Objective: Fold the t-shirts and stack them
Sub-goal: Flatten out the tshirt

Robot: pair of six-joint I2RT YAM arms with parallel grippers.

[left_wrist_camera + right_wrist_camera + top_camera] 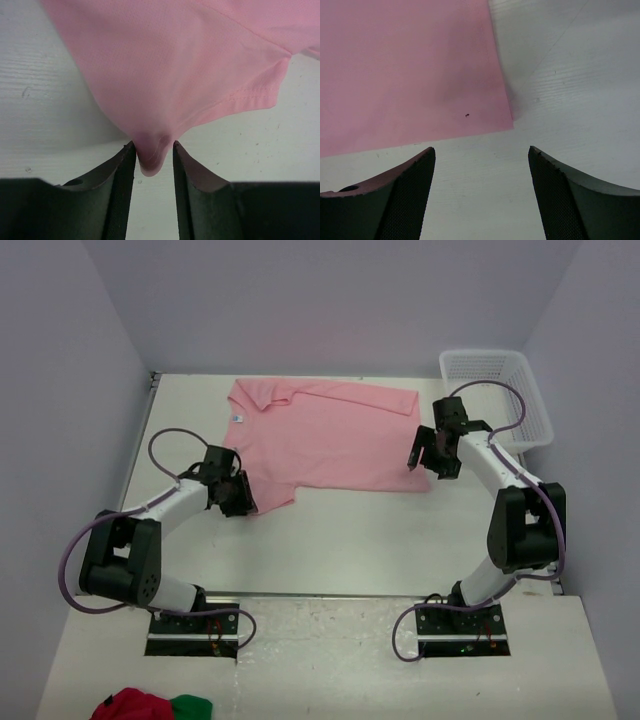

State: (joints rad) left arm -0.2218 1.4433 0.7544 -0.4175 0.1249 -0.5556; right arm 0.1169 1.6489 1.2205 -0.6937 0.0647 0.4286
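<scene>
We seem to be starting a fold: the t-shirt point(330, 435) lies spread on the tabletop point(350, 540), left fingers point(123, 190) part open around its cloth near a sleeve, right fingers point(405, 200) wide apart above its corner, which they should grip next

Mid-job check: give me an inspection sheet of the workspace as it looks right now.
Surface: white table, a few small specks, no spills seen.
Job's things: one pink t-shirt spread at the far middle, collar and white label to the left.
Clutter: white basket at the far right corner; red and green cloth on the near ledge, left.
Grippers: left gripper part open, a bunched fold of the shirt's near left edge between its fingers; right gripper open, over bare table by the shirt's near right corner.
Cables: purple-grey cables loop off each arm, none on the shirt.
Surroundings: plain pale walls on three sides.
</scene>
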